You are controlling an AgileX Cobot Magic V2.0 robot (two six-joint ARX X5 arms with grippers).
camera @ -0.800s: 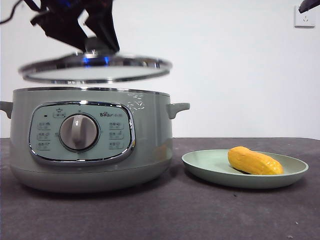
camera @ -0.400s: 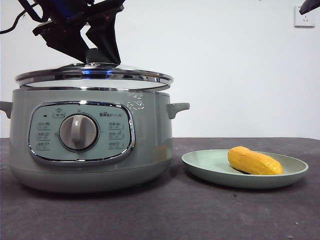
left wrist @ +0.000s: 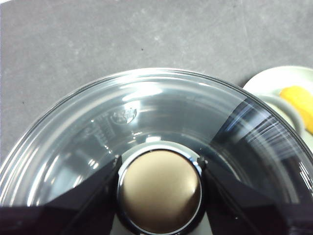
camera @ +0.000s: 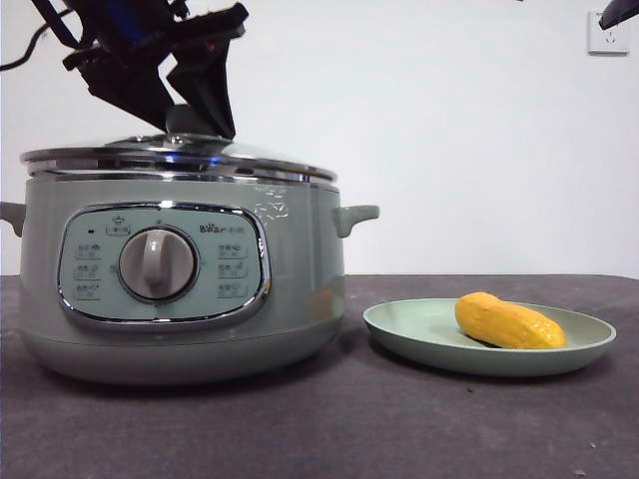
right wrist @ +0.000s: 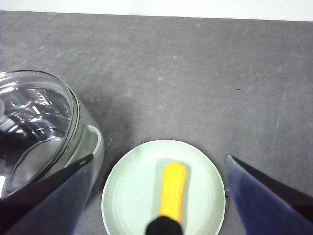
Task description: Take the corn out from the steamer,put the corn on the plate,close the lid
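The sage-green steamer point(camera: 300, 269) stands at the left of the front view. The glass lid point(camera: 180, 160) sits slightly tilted on its rim. My left gripper point(camera: 192, 118) reaches down from above and is shut on the lid's knob point(left wrist: 159, 192), one jaw on each side; the glass lid point(left wrist: 146, 107) fills the left wrist view. The yellow-orange corn point(camera: 507, 321) lies on the pale-green plate point(camera: 419, 329) to the steamer's right. My right gripper point(right wrist: 159, 157) is open and empty, high above the plate point(right wrist: 132, 196) and corn point(right wrist: 172, 188); it shows as a black tip point(camera: 617, 12).
The dark grey table top point(camera: 349, 429) stretches in front of the steamer and plate. A white wall with a socket point(camera: 607, 35) stands behind. The steamer's side handle point(camera: 354, 215) points toward the plate.
My left gripper has lowered the lid from a tilted hover above the steamer down onto its rim. The corn, the plate and the right arm have not moved.
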